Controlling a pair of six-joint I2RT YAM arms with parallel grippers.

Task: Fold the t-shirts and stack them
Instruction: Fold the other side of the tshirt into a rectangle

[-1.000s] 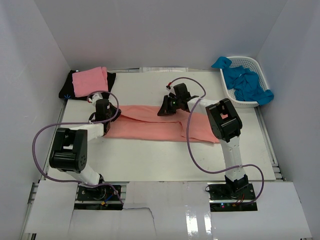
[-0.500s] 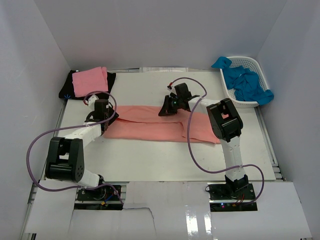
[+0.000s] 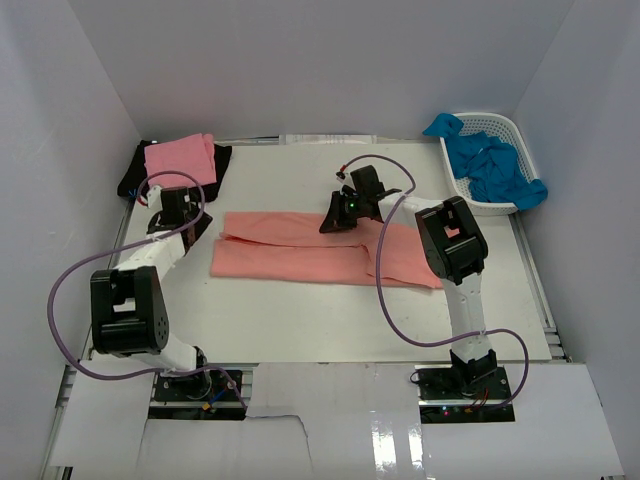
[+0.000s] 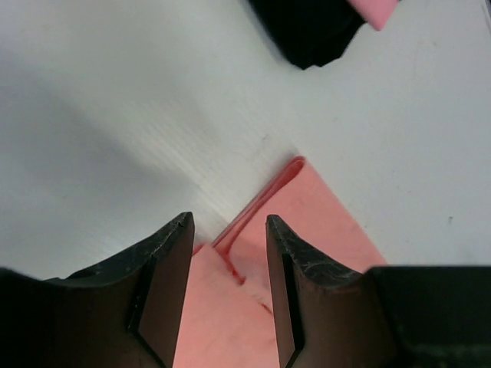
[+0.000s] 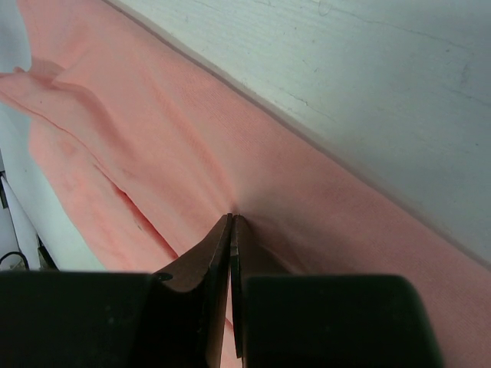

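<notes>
The salmon t-shirt (image 3: 300, 255) lies as a long folded strip across the middle of the table. My left gripper (image 3: 192, 225) hovers open just off its left end; in the left wrist view the shirt's corner (image 4: 322, 222) shows below the parted jaws of that gripper (image 4: 229, 218), which hold nothing. My right gripper (image 3: 330, 222) is shut on a pinch of the shirt's back half, and the cloth (image 5: 153, 138) tents up to its tips (image 5: 232, 218). A folded pink t-shirt (image 3: 180, 160) rests on a black t-shirt (image 3: 135, 180) at the back left. Blue t-shirts (image 3: 490, 165) fill the basket.
The white lattice basket (image 3: 510, 125) stands at the back right against the wall. White walls close in the table on three sides. In the left wrist view the black shirt (image 4: 307, 31) and a pink corner (image 4: 376, 9) lie beyond the jaws.
My left gripper opened, let go of the salmon shirt's left end and drew back to the left. That end now lies flat. The right gripper has stayed shut in place.
</notes>
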